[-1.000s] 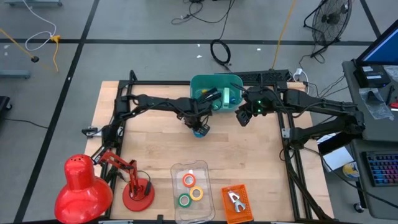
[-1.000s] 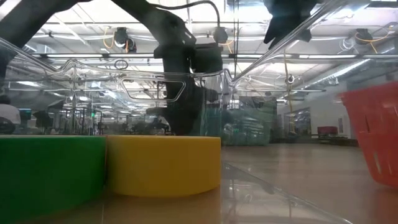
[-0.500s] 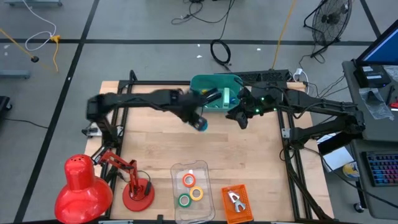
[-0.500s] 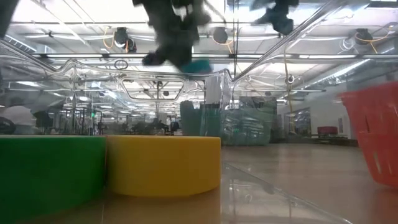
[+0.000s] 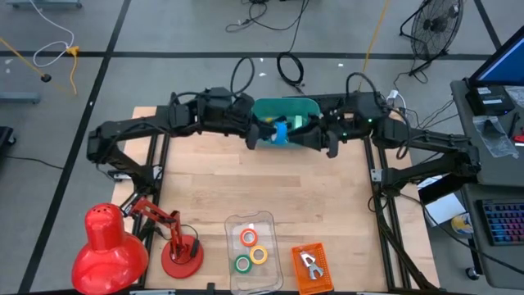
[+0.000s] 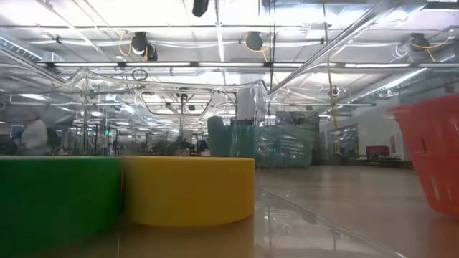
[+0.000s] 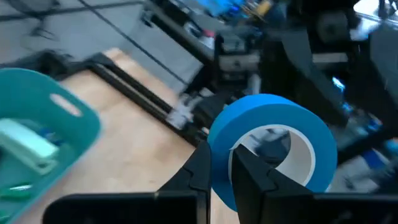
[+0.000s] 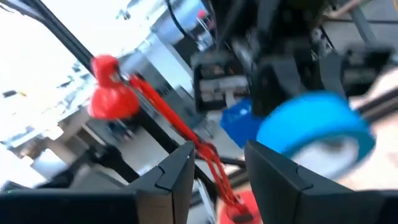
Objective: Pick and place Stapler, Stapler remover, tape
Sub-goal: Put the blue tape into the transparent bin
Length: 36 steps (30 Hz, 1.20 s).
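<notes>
The left end effector point(image 7: 221, 171) was clenched on the blue tape roll point(image 7: 273, 146), one finger through the pale core and the other against the outer wall, and it hung in the air at the near rim of the teal bin point(image 5: 282, 111) at the back of the counter point(image 5: 213, 180). The right end effector point(image 8: 214, 165) stood just beside it with its fingers apart and nothing between them, pointed at the same roll.

The chief risk looked to be a collision. Both arms crowded the same small space over the bin, and a move by either could have knocked the roll loose or struck the other wrist.

The grip itself seemed thin. Only the ring's wall was pinched, so the roll could have swung or slipped on a quick move and dropped onto the counter, not into the bin.

If a handover was meant, a release before the right fingers closed would have let the roll fall.

The orange point(image 5: 248, 238), green point(image 5: 242, 263) and yellow point(image 5: 259, 255) rolls lay in the clear tray point(image 5: 233, 223) at the front, well apart from all this.
</notes>
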Tool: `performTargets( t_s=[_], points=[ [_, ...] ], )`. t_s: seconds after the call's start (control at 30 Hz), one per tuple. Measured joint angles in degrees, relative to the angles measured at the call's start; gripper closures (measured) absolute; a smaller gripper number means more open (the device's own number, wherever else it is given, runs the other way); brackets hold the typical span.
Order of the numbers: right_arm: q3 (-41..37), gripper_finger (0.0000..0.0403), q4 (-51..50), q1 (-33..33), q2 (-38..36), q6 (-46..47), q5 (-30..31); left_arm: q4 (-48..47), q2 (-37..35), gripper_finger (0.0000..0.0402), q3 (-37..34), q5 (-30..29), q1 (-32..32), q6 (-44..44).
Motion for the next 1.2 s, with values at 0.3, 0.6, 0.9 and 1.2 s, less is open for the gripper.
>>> performTargets(
  t_s=[0.3, 0.6, 0.9, 1.2],
  points=[
    [0.0, 0.0268, 2.1, -1.7, 0.4, 2.7, -2.5, 5.1, 0.8, 0.0369, -0.1, -0.2, -0.6, -0.7],
    [0.0, 0.0268, 1.9, -1.7, 0.5, 2.4, -2.4, 4.1, 0.2, 0.0369, -0.1, 0.2, 0.3, 0.3],
    [0.0, 0.0268, 1.9, -1.7, 0.5, 2.2, -2.6, 3.0, -2.6, 0.0369, -0.1, 2.7, 1.9, 1.5],
    [-0.1, 0.0268, 1.9, -1.7, 0.5, 1.0, -2.4, 7.5, -0.5, 0.0369, 0.0, 4.0, -0.1, 0.1]
  ],
)
